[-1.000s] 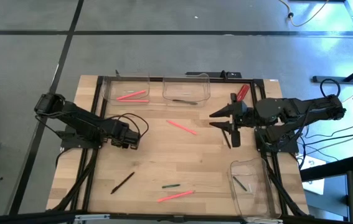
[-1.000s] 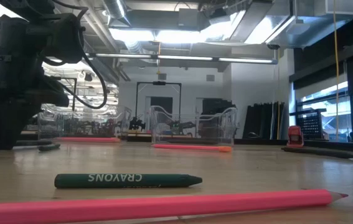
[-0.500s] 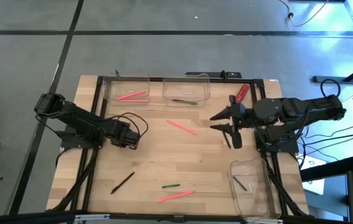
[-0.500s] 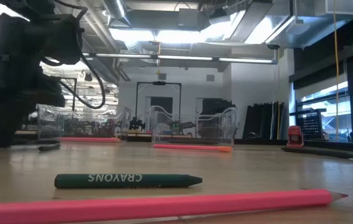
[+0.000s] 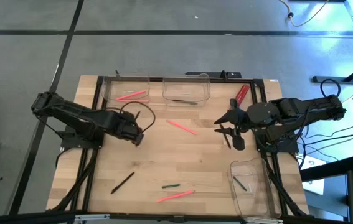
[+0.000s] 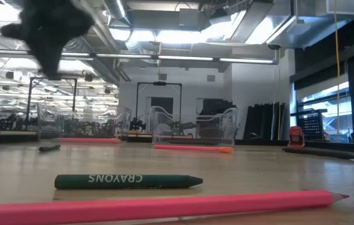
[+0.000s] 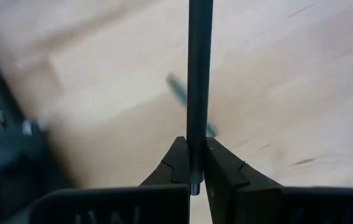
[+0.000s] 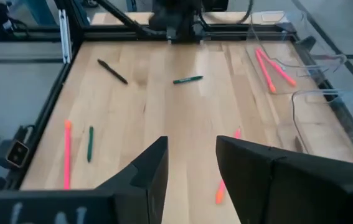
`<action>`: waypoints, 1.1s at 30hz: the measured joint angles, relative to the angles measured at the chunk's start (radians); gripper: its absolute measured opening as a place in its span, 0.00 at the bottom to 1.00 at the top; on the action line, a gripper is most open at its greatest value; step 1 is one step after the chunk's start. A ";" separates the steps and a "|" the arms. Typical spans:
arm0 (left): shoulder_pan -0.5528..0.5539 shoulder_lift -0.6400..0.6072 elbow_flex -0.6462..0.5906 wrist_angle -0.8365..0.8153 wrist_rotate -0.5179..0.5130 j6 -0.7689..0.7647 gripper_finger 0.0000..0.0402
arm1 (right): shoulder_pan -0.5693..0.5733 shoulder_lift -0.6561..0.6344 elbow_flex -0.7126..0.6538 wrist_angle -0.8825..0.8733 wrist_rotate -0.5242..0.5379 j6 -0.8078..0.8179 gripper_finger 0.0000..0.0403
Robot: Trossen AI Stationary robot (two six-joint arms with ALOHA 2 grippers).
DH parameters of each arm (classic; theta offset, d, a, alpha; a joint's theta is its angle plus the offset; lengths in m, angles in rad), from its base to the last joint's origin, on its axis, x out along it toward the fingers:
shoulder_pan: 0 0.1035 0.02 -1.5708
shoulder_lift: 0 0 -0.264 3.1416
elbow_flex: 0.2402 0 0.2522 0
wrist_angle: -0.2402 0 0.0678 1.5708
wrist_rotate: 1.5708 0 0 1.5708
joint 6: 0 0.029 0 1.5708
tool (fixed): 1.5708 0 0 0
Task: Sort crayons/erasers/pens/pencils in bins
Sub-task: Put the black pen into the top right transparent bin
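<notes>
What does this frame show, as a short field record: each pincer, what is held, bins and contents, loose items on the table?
left pincer: shut on a pen, lifted above the table's left half
right pincer: open, holding nothing, over the table's right side
far left bin: pink sticks
far middle bin: a dark stick
near right bin: a short dark stick
loose on table: black pen, green crayon, two pink sticks, red tool
</notes>
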 joint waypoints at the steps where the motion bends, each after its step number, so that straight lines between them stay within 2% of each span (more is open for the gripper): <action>1: 0.005 0.001 0.032 -0.003 -0.025 0.042 0.02 | 0.000 0.000 0.000 -0.004 0.000 -0.014 0.34; 4: 0.031 0.001 0.122 0.006 -0.073 0.202 0.02 | 0.000 0.000 0.000 -0.004 0.002 -0.041 0.34; 8: 0.112 0.006 0.216 0.011 -0.078 0.442 0.02 | 0.000 0.000 0.000 -0.004 0.012 -0.047 0.34; 14: 0.311 0.040 0.319 0.066 -0.078 0.835 0.02 | 0.000 0.000 0.000 0.002 0.096 -0.036 0.34; 17: 0.410 0.069 0.353 0.175 -0.063 1.073 0.02 | 0.000 0.000 0.000 0.004 0.142 -0.011 0.34; 21: 0.534 0.115 0.360 0.375 0.007 1.346 0.02 | 0.000 0.000 0.000 0.005 0.197 0.015 0.34; 25: 0.633 0.186 0.361 0.553 0.109 1.518 0.02 | 0.000 0.000 0.000 0.010 0.239 0.052 0.34; 29: 0.689 0.282 0.361 0.684 0.205 1.637 0.02 | 0.000 0.000 0.000 0.014 0.256 0.089 0.34; 33: 0.728 0.398 0.361 0.764 0.298 1.692 0.02 | 0.000 0.000 0.000 0.014 0.256 0.127 0.34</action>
